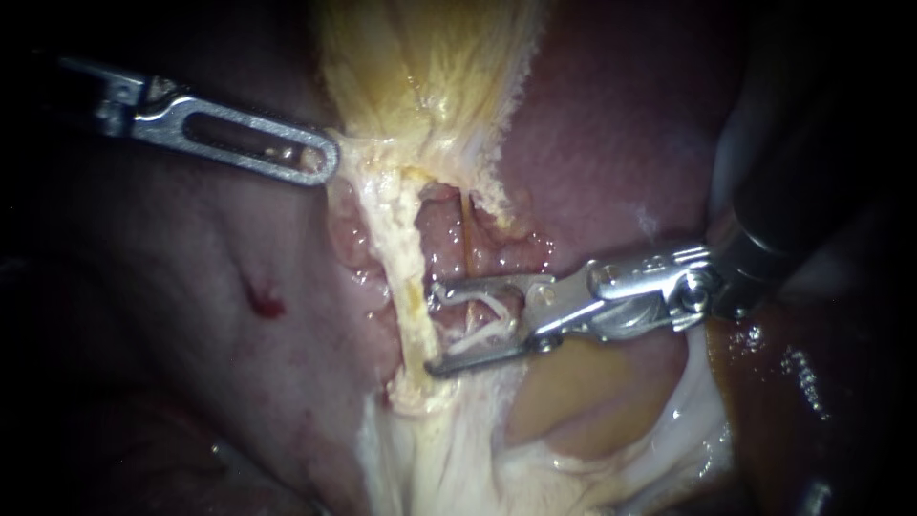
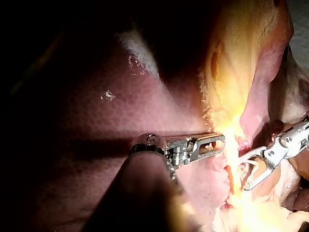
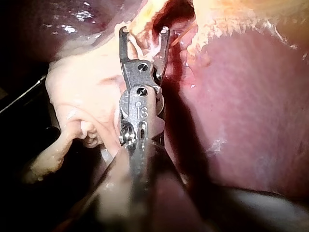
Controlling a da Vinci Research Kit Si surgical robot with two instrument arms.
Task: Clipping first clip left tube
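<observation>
My left instrument [image 1: 325,159] comes in from the upper left, its slotted jaws shut on the pale edge of the gallbladder [image 1: 420,67] and holding it taut; its tip [image 2: 222,141] also shows in the left wrist view. Below it the yellow-white left tube [image 1: 406,258] runs down the dissected window. My right instrument [image 1: 432,327] reaches in from the right. Its jaws stand open, one tip above and one below, at the tube's right side with an open white clip in their gap. The right wrist view shows the open jaws [image 3: 144,33] holding the open white clip.
Dark red liver [image 1: 191,315] lies to the left, with a small bleeding spot [image 1: 267,306], and more liver [image 1: 621,143] at the upper right. White fatty tissue [image 1: 449,459] spreads below the window. A second, reddish tube [image 1: 468,239] lies just right of the left one.
</observation>
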